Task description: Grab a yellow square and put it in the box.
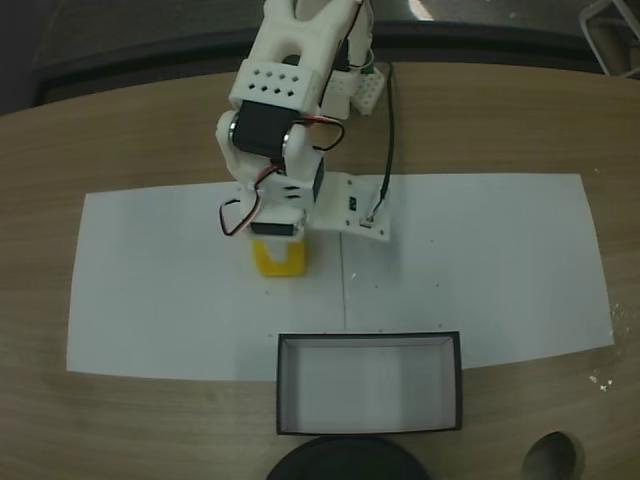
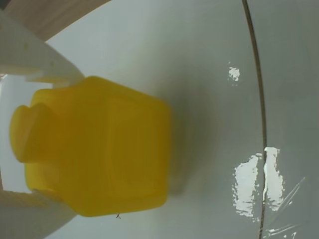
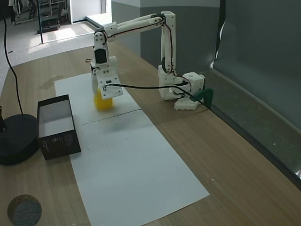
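My gripper (image 1: 279, 252) straddles the yellow square (image 1: 280, 258) on white paper (image 1: 160, 300).
My jaws sit either side of it; whether they press it, I cannot tell. The box (image 1: 368, 384) stands apart, nearer the fixed camera.

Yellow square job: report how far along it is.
Done: the gripper has reached the yellow square on the white paper. In hand: the wrist view shows its fingers flanking the block; a firm grip can't be confirmed. Left: lifting it and dropping it into the empty box.
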